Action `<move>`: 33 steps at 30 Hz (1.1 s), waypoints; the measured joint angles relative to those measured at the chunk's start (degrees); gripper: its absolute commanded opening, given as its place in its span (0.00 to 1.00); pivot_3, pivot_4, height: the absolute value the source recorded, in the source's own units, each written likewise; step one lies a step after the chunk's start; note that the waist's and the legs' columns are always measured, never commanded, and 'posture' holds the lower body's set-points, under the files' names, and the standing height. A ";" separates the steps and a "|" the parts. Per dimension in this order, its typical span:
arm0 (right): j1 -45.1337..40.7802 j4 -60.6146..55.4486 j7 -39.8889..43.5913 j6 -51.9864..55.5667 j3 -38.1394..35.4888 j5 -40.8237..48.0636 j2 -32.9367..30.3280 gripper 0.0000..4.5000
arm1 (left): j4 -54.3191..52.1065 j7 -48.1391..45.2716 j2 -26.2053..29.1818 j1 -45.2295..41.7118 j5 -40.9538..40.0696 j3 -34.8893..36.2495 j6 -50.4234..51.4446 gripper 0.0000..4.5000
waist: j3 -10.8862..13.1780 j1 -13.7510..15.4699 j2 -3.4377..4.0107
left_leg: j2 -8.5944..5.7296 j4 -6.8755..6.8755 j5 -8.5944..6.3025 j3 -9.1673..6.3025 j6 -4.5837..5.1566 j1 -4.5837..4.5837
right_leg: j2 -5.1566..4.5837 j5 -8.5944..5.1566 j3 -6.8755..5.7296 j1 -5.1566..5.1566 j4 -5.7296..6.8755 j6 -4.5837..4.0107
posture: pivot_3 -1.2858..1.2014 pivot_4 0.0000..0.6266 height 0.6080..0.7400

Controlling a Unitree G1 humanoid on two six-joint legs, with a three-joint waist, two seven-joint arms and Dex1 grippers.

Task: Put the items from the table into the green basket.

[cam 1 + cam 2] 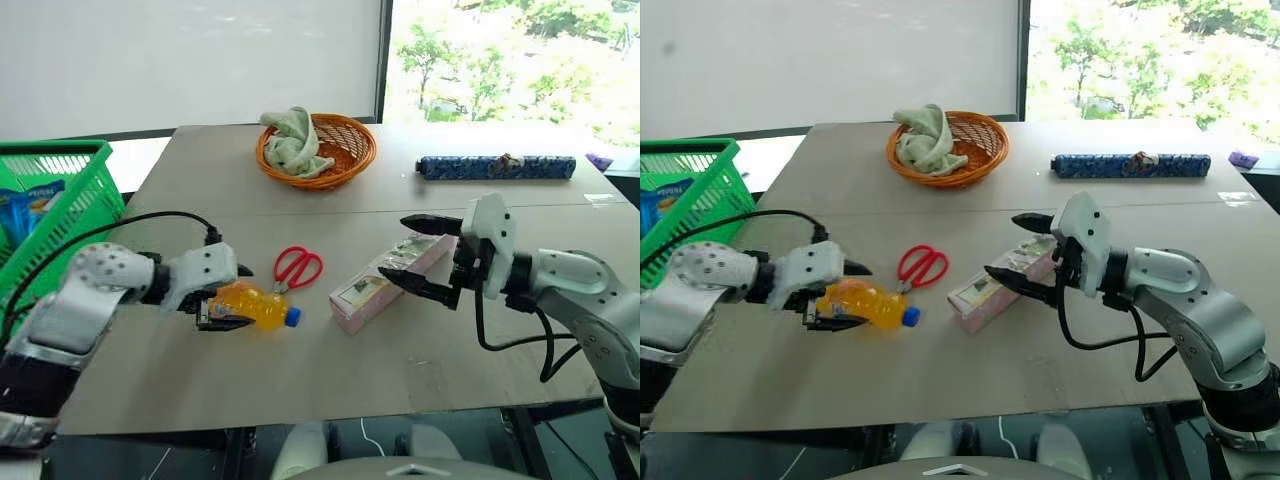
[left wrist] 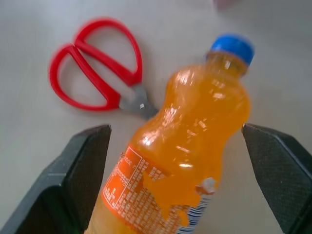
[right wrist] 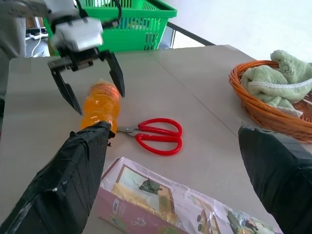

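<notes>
1. Orange-drink bottle (image 1: 258,305) lies on its side on the grey-beige surface (image 1: 300,380), right between the two black fingers of the left gripper (image 1: 228,296), blue cap pointing away from the wrist
2. Left jaws stand wide open astride the bottle's body, one finger on each side with clear space showing in the left wrist view; nothing is held yet, and this placing looks like the line-up for a grasp across the label
3. Red-handled scissors (image 1: 297,267) lie shut just beyond the left jaws, blade tip hidden under the bottle, as far as I can judge
4. Right gripper (image 1: 428,258) hovers roughly level with its jaws spread wide and empty; the pink printed box (image 1: 385,285) lies flat on the surface just below and ahead of them
5. Green basket (image 1: 70,190) stands off the surface's edge, behind the left jaws, already holding a blue packet (image 1: 25,205)
6. Bottle looks full of bright orange liquid, with an orange printed label, a barcode and a glossy waisted shape that could roll or slip if pinched off-centre
</notes>
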 measured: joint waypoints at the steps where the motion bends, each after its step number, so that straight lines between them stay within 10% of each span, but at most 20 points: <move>1: 0.31 -0.46 -0.30 0.41 -0.12 0.18 -0.03 1.00 | 2.87 -0.19 -0.87 -1.74 2.68 -2.24 -2.01 0.99 | 0.09 -0.24 -0.03 | 0.05 0.00 -0.01 0.04 0.03 -0.03 | 0.06 0.00 0.06 -0.04 0.01 0.00 | 0.46 0.07 1.00; 6: 1.93 -3.26 -2.62 1.94 -0.77 1.43 -0.28 1.00 | 7.25 -4.20 -1.66 -5.29 5.40 -4.16 -5.87 0.73 | 0.26 -1.71 0.16 | 0.10 0.01 -0.03 0.03 0.06 -0.01 | 0.07 0.00 0.09 -0.03 0.02 0.02 | 0.45 0.08 1.00; 16: 1.91 -4.06 -3.81 2.71 -0.87 2.50 -0.45 1.00 | 1.67 -5.33 -3.95 1.14 -13.06 9.49 17.11 0.72 | 0.58 -2.98 0.04 | 0.14 0.18 -0.04 -0.13 0.10 -0.09 | 0.12 -0.01 -0.03 -0.01 0.13 0.08 | 0.48 0.04 1.00; 22: -4.44 -3.19 -1.49 2.57 1.05 3.55 0.55 1.00 | -1.09 15.45 -9.83 -1.44 -29.30 39.84 42.75 0.71 | 0.67 -2.74 -0.27 | 0.22 0.39 -0.03 -0.23 0.09 -0.04 | 0.22 0.00 -0.07 0.02 0.34 0.10 | 0.53 0.00 1.00; 26: -12.36 -0.08 1.51 1.24 4.86 3.55 3.93 1.00 | 7.59 32.80 -10.11 -10.13 -28.78 53.60 41.21 0.71 | 0.60 -1.56 -0.55 | 0.25 0.47 -0.01 -0.23 0.04 0.04 | 0.34 0.00 0.04 -0.04 0.66 0.10 | 0.54 0.00 1.00; 33: -21.82 6.32 5.97 -0.86 8.77 2.97 8.17 1.00 | 38.27 50.62 2.08 -22.97 -16.23 52.68 20.75 0.71 | 0.39 1.52 -1.08 | 0.15 0.48 0.10 -0.18 -0.21 0.00 | 0.21 0.00 -0.03 -0.10 0.61 0.10 | 0.55 0.00 1.00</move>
